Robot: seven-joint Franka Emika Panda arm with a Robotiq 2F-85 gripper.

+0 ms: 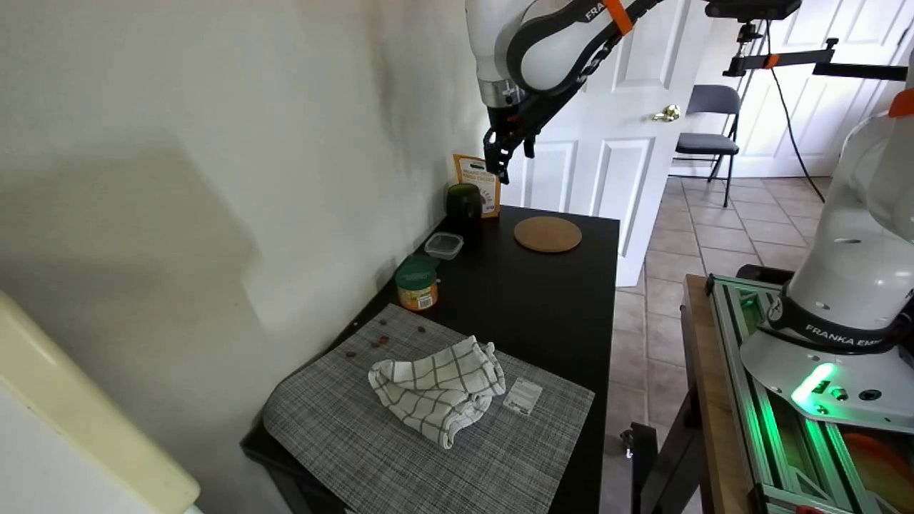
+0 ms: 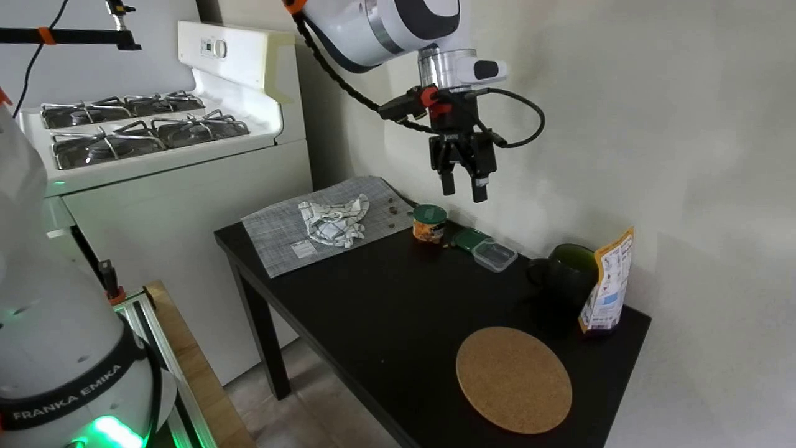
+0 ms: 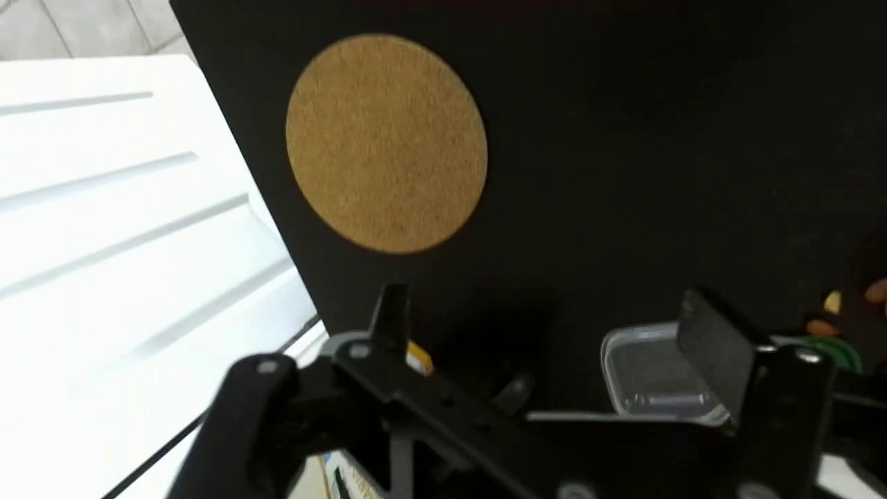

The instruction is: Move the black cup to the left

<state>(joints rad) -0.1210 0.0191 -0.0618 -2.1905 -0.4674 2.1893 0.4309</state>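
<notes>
Hanging above a black table point(image 2: 373, 317) that carries a gray placemat point(image 2: 277, 239) at one end and a round cork disc point(image 2: 514, 379) toward the other, I hold my gripper point(image 2: 464, 189), jaws spread apart. A crumpled checked cloth point(image 2: 336, 223) lies on the placemat. Near the disc, a pouch point(image 2: 609, 289) stands just beside the upright black cup point(image 2: 564, 281); closer to the placemat sits a green-lidded jar point(image 2: 429, 225)

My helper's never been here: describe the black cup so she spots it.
On the black table, go to the end with the cork disc. Near the wall, the cup stands beside a packet. Unlike its neighbours, it has a handle and a green interior.
</notes>
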